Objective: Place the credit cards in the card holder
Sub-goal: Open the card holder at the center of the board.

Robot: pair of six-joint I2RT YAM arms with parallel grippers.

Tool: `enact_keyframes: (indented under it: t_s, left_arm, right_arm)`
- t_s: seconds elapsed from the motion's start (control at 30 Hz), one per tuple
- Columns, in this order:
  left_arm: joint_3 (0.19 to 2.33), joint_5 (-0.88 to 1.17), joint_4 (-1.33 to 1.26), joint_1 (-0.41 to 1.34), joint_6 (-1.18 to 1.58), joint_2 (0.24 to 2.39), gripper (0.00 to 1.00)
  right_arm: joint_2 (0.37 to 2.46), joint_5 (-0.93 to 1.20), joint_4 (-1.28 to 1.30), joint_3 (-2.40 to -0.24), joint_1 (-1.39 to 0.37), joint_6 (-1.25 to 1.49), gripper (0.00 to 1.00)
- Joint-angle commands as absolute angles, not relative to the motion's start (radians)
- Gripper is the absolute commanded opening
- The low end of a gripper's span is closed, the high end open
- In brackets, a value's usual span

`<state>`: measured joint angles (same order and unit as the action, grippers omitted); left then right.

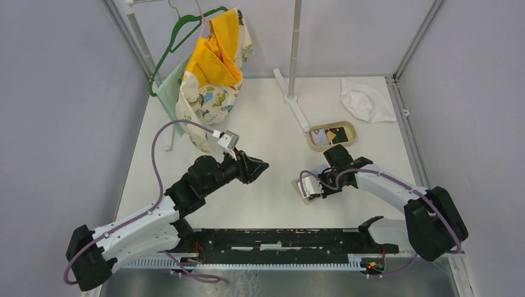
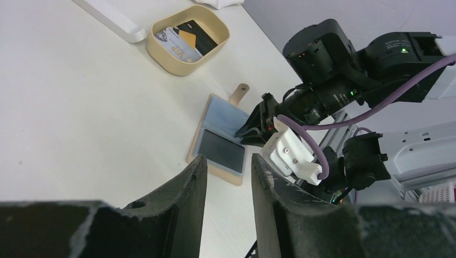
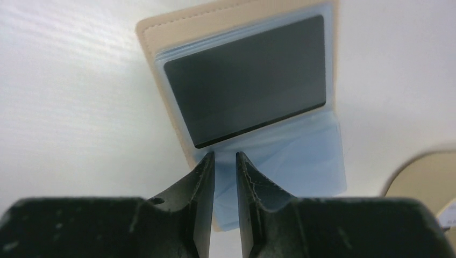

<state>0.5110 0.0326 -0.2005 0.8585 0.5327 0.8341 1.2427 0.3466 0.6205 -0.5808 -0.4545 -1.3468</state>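
The card holder (image 3: 156, 32) lies open on the table, tan outside with light blue sleeves (image 3: 306, 156). A dark card (image 3: 247, 80) sits in its nearer sleeve. My right gripper (image 3: 225, 157) hangs low over the farther blue sleeve, its jaws a narrow gap apart with nothing seen between them. In the left wrist view the card holder (image 2: 220, 141) lies just beyond my left gripper (image 2: 228, 161), which is open and empty, above the table to the holder's left. More credit cards (image 2: 183, 40), white, gold and dark, lie in the oval tan tray (image 2: 177, 64).
The tan tray (image 1: 312, 131) stands just behind the card holder (image 1: 298, 184). A white stand (image 1: 291, 62), a hanger with yellow and printed clothes (image 1: 213, 62) and a white cloth (image 1: 366, 99) fill the back. Grey walls close both sides.
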Motion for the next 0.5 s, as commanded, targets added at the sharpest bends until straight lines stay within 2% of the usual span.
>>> enact_keyframes:
  t_s: [0.0, 0.23, 0.33, 0.4, 0.47]
  left_arm:
    - [0.51, 0.077, -0.165, 0.855, 0.501, 0.792, 0.43]
    - [0.476, 0.088, -0.175, 0.855, 0.533, 0.723, 0.43]
    - [0.477, 0.092, -0.166, 0.855, 0.539, 0.69, 0.45]
    - [0.476, 0.076, -0.15, 0.856, 0.539, 0.667, 0.52]
    - [0.475, 0.044, -0.125, 0.856, 0.536, 0.652, 0.68]
  right_arm:
    - [1.33, 0.506, 0.59, -0.6, -0.541, -1.201, 0.26]
    - [1.353, 0.662, 0.504, -0.654, -0.569, -1.006, 0.27]
    - [1.305, 0.635, 0.537, -0.71, -0.539, -0.999, 0.28]
    - [1.247, 0.663, 0.539, -0.729, -0.459, -0.997, 0.29]
    - [1.181, 0.685, 0.532, -0.748, -0.371, -0.997, 0.32]
